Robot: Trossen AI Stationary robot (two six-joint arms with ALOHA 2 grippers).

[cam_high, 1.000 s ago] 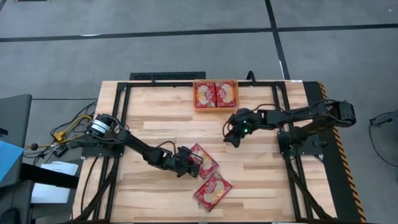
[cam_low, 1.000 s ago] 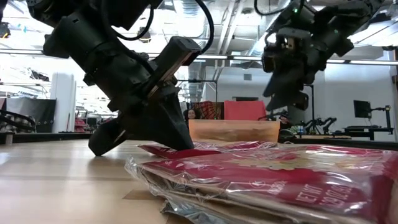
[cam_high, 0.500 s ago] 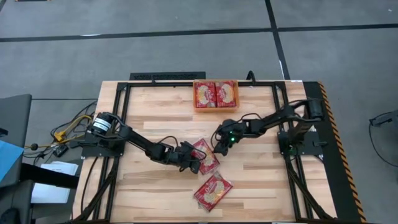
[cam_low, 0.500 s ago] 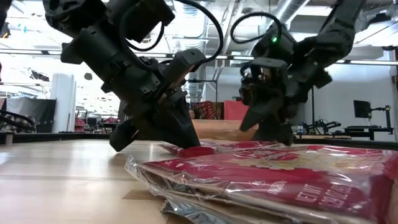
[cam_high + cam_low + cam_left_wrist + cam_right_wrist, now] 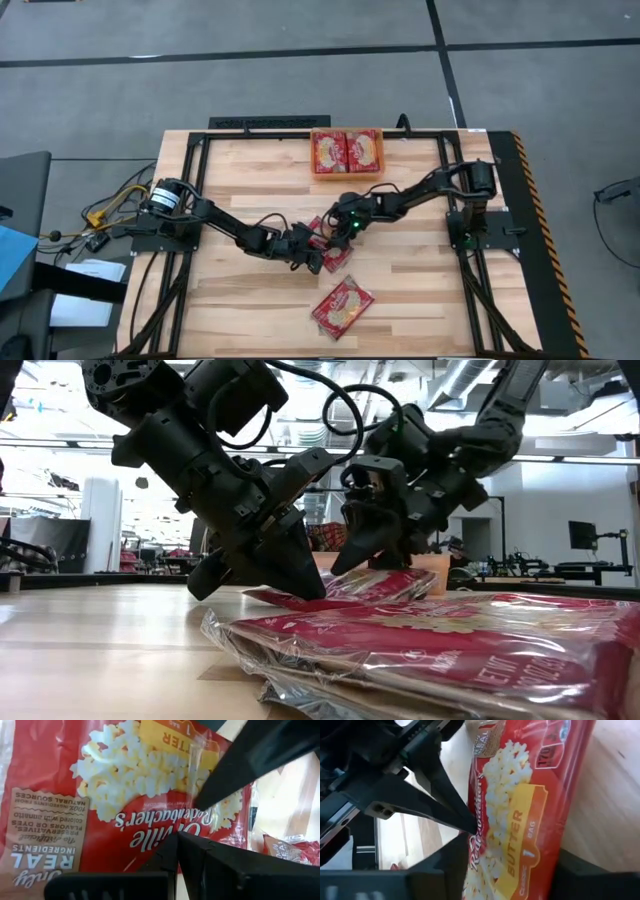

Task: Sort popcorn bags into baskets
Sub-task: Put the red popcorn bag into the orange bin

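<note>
At 6 o'clock on the surface (image 5: 230,290), one loose popcorn bag (image 5: 342,306). Mid-surface, left claw (image 5: 312,254) shut against and right claw (image 5: 340,229) spread around a second bag (image 5: 333,257), fingertips touching it. At 12 o'clock, orange basket (image 5: 347,173) holding two bags (image 5: 347,151).

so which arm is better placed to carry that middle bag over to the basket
Right, probably. The right pincer straddles the middle popcorn bag and sits nearer the orange basket. The left pincer only presses the bag's other side, farther from the basket.
</note>
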